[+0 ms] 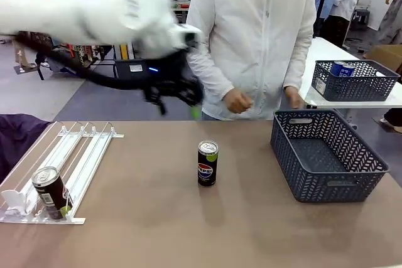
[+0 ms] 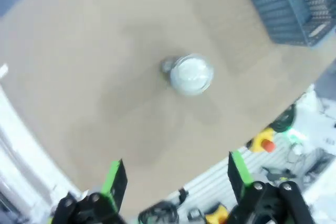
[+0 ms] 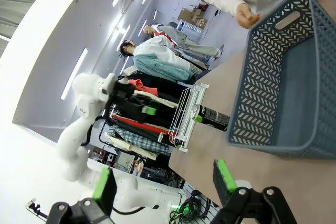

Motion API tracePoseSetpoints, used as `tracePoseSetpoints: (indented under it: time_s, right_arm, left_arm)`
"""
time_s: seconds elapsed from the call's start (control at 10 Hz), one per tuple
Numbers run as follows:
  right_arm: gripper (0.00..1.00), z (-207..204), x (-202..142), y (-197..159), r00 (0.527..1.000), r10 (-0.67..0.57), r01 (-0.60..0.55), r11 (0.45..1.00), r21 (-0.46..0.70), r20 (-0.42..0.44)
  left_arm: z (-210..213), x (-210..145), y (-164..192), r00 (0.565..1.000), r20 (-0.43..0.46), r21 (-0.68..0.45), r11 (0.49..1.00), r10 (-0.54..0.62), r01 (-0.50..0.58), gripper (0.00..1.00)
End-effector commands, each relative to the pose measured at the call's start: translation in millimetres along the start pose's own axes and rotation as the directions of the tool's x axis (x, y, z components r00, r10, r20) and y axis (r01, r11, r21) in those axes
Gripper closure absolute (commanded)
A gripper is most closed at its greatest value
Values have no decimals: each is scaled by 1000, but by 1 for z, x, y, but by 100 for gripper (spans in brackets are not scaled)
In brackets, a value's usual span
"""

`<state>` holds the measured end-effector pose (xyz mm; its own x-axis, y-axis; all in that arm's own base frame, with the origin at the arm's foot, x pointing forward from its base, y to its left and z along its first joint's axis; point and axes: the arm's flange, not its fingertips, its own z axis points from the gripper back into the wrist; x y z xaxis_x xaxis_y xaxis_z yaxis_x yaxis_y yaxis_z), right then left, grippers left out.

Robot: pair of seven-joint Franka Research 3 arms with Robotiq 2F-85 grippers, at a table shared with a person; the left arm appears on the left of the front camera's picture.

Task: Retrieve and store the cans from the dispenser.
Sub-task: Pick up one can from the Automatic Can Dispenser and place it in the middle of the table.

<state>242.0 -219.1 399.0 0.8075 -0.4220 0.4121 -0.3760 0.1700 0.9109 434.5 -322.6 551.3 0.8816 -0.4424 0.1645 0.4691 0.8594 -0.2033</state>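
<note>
Standing upright between dispenser (image 1: pixel 88 149) and basket (image 1: pixel 295 161), a Pepsi can (image 1: pixel 207 163).

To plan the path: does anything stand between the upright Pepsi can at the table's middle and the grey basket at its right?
Nothing visible does: only bare tabletop lies between the Pepsi can and the grey basket.

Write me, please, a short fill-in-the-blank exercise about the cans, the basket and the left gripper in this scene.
The black Pepsi can in the middle of the table stands ____.
The dispenser holds ____ can.
The grey basket on this table is ____.
The left gripper, above the Pepsi can, has its jaws ____.
Missing words: upright; one; empty; open.
</note>
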Motion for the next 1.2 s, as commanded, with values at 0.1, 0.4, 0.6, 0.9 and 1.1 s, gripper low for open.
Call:
tracePoseSetpoints:
  time_s: [0.1,0.4,0.6,0.9,1.1]
  right_arm:
    - [0,1,1,4,1000,-2,2,1000,4,-8]
    - [0,1,1,4,1000,-2,2,1000,4,-8]
    - [0,1,1,4,1000,-2,2,1000,4,-8]
    - [0,1,1,4,1000,-2,2,1000,4,-8]
    - [0,1,1,4,1000,-2,2,1000,4,-8]
  left_arm:
    - [71,-136,159,954,191,-323,932,232,-162,0]
    - [71,-250,287,902,242,-682,724,359,-105,0]
    - [44,-304,341,890,284,-803,595,356,18,0]
    - [39,-335,341,865,312,-800,600,393,17,0]
    - [39,-335,341,865,312,-800,600,393,17,0]
